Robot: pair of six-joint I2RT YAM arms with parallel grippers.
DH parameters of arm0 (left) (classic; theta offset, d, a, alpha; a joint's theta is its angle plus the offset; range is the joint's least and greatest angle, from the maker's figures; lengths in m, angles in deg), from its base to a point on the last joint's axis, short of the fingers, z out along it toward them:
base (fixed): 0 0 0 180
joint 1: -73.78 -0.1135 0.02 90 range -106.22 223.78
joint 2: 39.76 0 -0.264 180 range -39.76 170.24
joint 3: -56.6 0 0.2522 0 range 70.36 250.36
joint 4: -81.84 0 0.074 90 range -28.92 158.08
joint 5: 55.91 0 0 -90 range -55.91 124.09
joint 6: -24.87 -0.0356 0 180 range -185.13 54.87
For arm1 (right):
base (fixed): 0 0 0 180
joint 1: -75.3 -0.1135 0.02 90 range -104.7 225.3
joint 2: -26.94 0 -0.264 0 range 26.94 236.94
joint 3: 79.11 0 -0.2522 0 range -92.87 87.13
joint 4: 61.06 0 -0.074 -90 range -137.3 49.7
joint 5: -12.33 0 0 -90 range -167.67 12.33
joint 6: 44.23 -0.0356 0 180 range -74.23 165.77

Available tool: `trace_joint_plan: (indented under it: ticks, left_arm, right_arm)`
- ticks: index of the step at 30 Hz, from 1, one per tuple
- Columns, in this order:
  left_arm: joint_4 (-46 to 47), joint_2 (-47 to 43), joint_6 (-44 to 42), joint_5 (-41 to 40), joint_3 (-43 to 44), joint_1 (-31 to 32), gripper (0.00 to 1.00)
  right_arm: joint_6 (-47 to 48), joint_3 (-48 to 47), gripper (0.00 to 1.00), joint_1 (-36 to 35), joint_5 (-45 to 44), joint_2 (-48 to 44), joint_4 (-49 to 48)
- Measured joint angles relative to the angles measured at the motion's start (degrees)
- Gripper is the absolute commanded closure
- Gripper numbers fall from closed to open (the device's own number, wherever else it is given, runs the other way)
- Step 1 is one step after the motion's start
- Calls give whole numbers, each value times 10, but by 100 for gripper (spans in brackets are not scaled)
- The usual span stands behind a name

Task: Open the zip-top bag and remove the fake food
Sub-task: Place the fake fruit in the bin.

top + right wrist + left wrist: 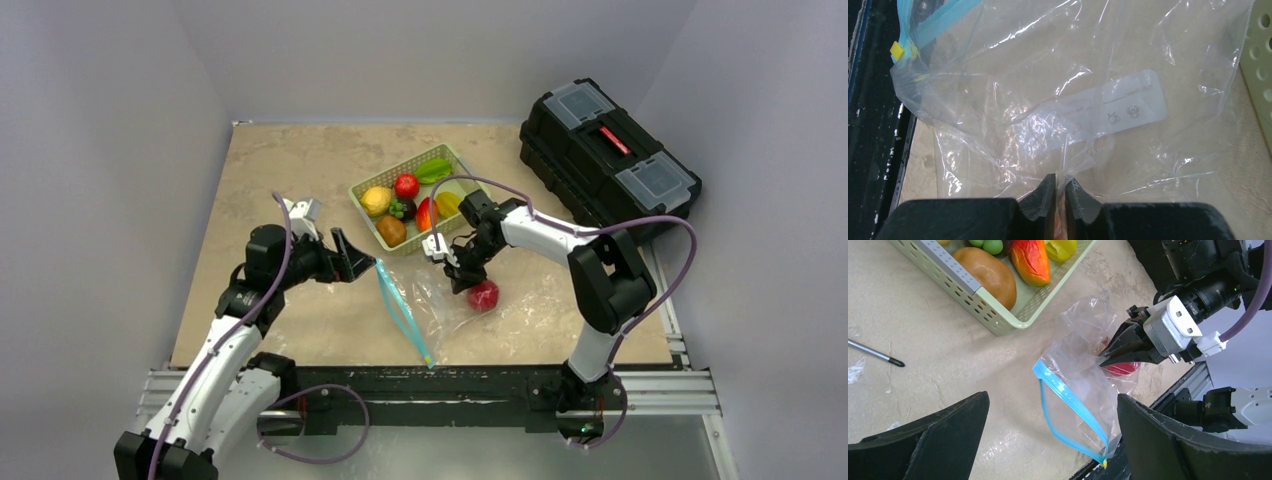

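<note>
Right pincer (1060,187) sits closest, clenched on a fold of the zip-top bag (1128,60)'s clear film; in the top view one red fake food piece (483,295) lies inside the bag at the pincer's 4 o'clock, on the counter (280,170); the blue zipper (400,305) gapes open at 9 o'clock; left pincer (355,258) hangs released beyond it, grasping nothing; green basket (395,168) at 11 o'clock holds more fake food (378,200). Likely step: emptying the last piece; next, lift the pinched film so it rolls toward the mouth.
</note>
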Motion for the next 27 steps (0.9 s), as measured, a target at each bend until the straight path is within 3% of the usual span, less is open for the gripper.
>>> trace_joint_plan:
  ticks: [27]
  left_arm:
    - [-29,-99,26,28,-66,24,0]
  right_arm:
    - [11,11,85,2,-17,-20,1]
